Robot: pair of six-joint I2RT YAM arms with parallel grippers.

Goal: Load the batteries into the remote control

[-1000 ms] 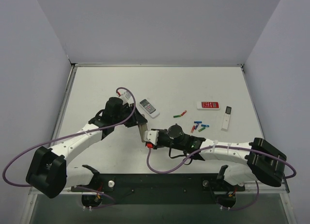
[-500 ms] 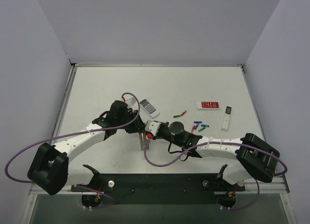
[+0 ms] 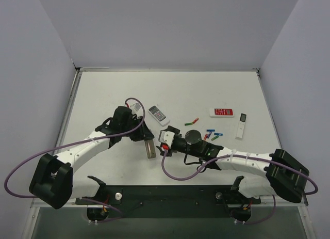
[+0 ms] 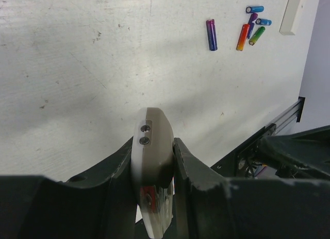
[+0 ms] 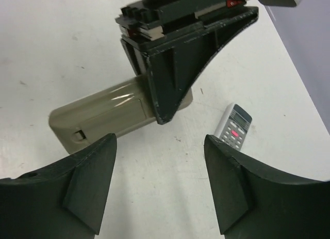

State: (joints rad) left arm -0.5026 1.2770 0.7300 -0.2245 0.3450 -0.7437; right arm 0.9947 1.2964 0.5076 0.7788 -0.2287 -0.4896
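Note:
My left gripper (image 3: 146, 139) is shut on the remote control (image 3: 150, 148), holding one end, tan-grey back up and low over the table. The left wrist view shows the remote (image 4: 152, 146) clamped between the jaws. In the right wrist view its back (image 5: 103, 112) faces me, with a cover plate and latch, and the left fingers (image 5: 175, 68) grip its right end. My right gripper (image 3: 161, 141) is open and empty just right of the remote, also open in its own view (image 5: 160, 143). Several batteries (image 3: 210, 134) lie loose to the right and also show in the left wrist view (image 4: 242, 36).
A white-grey remote with a red button (image 3: 158, 114) lies just behind the grippers and also shows in the right wrist view (image 5: 234, 128). A flat red remote (image 3: 221, 112) and a slim white remote with a dark display (image 3: 242, 126) lie at the right. One red and one green battery (image 3: 192, 121) lie apart, end to end.
The left gripper has carried the remote slightly left and toward the near edge. The right gripper has drawn back a little to the right, away from the remote.

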